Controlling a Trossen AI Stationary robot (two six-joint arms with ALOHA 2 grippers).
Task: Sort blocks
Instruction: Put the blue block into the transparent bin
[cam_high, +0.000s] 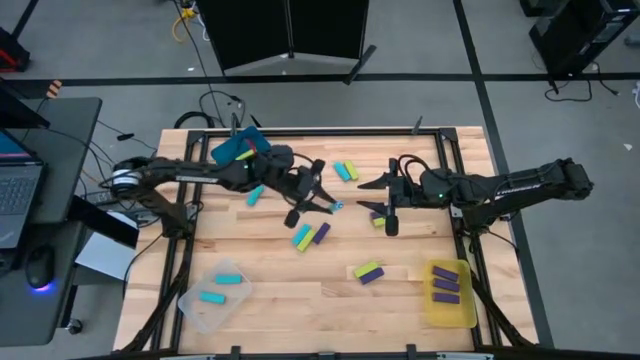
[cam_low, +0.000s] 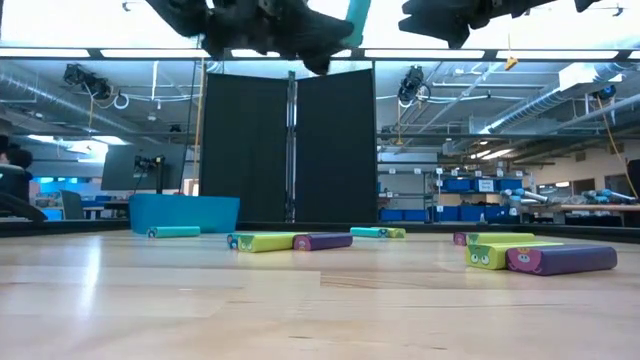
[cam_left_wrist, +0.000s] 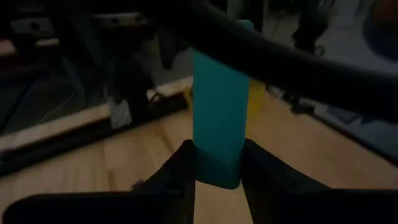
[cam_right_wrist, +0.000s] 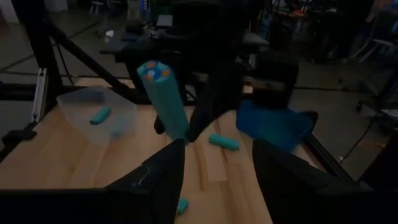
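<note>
The left gripper (cam_left_wrist: 217, 168) is clamping a cyan rectangular block (cam_left_wrist: 219, 106) between its fingers, holding it in the air above the middle of the wooden table (cam_high: 300, 300). The right gripper (cam_high: 385, 200) is hanging just to its right with fingers spread and empty. Other blocks are lying scattered on the table, with purple ones in the yellow bin (cam_high: 452, 310) and cyan ones in the clear bin (cam_high: 205, 305).

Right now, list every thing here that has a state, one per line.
Left gripper: jaws shut on a cyan block, raised above the table.
Right gripper: jaws open, empty, raised above the table.
Clear bin: holds two cyan blocks.
Yellow bin: holds three purple blocks.
Blue bin: tilted at the table's far edge, a lime-green block visible inside.
Loose blocks: lying flat, unsorted.
</note>
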